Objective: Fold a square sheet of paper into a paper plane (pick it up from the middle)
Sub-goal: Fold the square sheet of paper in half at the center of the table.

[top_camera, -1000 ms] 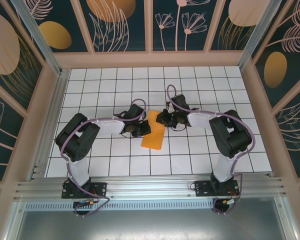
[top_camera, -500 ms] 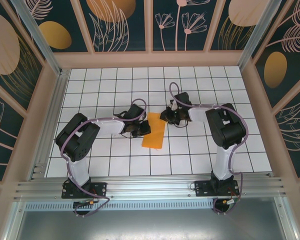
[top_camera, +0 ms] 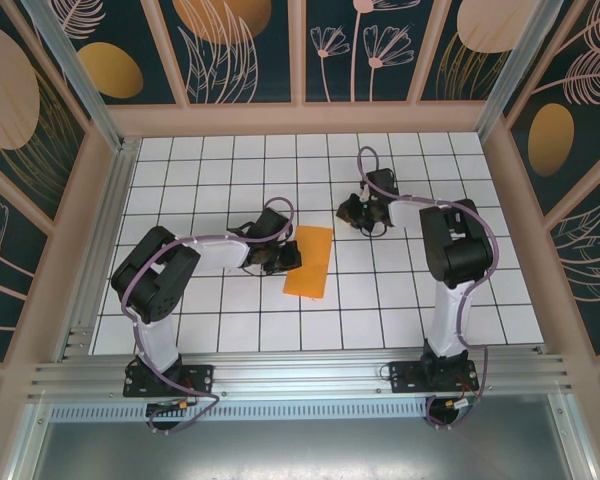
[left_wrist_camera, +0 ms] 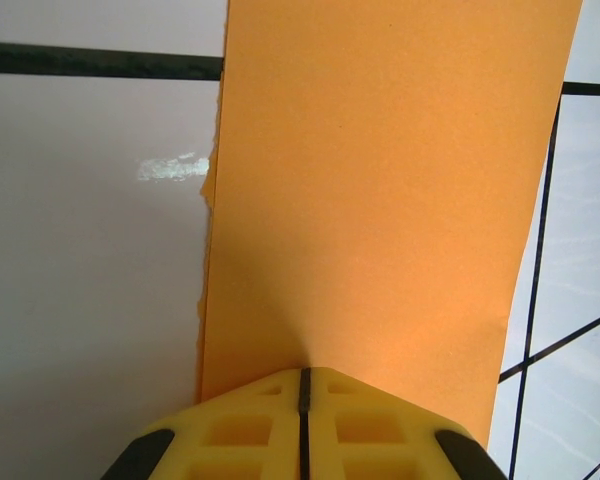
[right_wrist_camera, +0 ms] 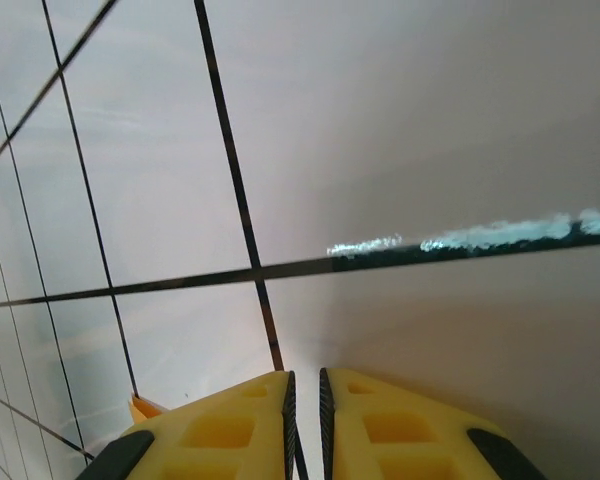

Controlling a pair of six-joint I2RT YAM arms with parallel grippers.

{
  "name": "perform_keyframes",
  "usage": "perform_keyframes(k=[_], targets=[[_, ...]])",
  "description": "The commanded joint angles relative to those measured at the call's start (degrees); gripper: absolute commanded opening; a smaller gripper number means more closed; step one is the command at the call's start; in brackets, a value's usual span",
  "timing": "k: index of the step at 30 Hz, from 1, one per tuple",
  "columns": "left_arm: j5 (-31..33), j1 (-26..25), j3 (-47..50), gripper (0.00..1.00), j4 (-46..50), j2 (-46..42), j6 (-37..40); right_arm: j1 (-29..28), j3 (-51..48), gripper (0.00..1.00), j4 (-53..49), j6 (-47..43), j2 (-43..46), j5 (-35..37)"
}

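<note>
The white tiled table (top_camera: 200,300) with dark grid lines, walled by floral panels (top_camera: 245,50), has nothing lying on the folded orange sheet of paper (top_camera: 308,261), a narrow strip near the table's middle with its long axis running near-to-far. The left gripper (top_camera: 280,260), fingers (left_wrist_camera: 375,425) pressed together, touches the strip's left edge. The right gripper (top_camera: 354,213) stands apart over bare tiles, its fingers (right_wrist_camera: 230,425) nearly closed on nothing.

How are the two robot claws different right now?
The left gripper rests on the edge of the orange paper; the right gripper is off the paper, over bare white tiles. The left gripper's fingers are pressed fully together; the right gripper's show a thin gap and hold nothing. Both have yellow fingers.
</note>
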State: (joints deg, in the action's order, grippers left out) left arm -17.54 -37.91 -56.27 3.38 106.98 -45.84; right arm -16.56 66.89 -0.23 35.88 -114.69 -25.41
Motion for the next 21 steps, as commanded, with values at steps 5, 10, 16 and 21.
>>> perform_keyframes(k=[5, 10, 16, 21], targets=[[3.23, 0.40, -4.71, 0.11, 5.33, -2.15, -0.12, -2.79, -9.63, 0.18, -1.71, -1.44, 14.68, -1.54], [3.03, 0.43, -9.97, 0.16, 3.24, -3.34, -0.83, -3.59, -19.45, 0.18, -1.28, 1.73, 21.69, -0.80], [4.74, 0.38, -11.17, 0.18, 1.89, -2.48, -1.91, -4.89, -15.89, 0.27, -2.98, -0.46, 17.21, -0.74], [7.26, 0.52, -11.33, 0.21, 1.97, -3.07, -2.82, -5.00, -9.49, 0.27, -5.69, -2.61, 10.06, -0.02]])
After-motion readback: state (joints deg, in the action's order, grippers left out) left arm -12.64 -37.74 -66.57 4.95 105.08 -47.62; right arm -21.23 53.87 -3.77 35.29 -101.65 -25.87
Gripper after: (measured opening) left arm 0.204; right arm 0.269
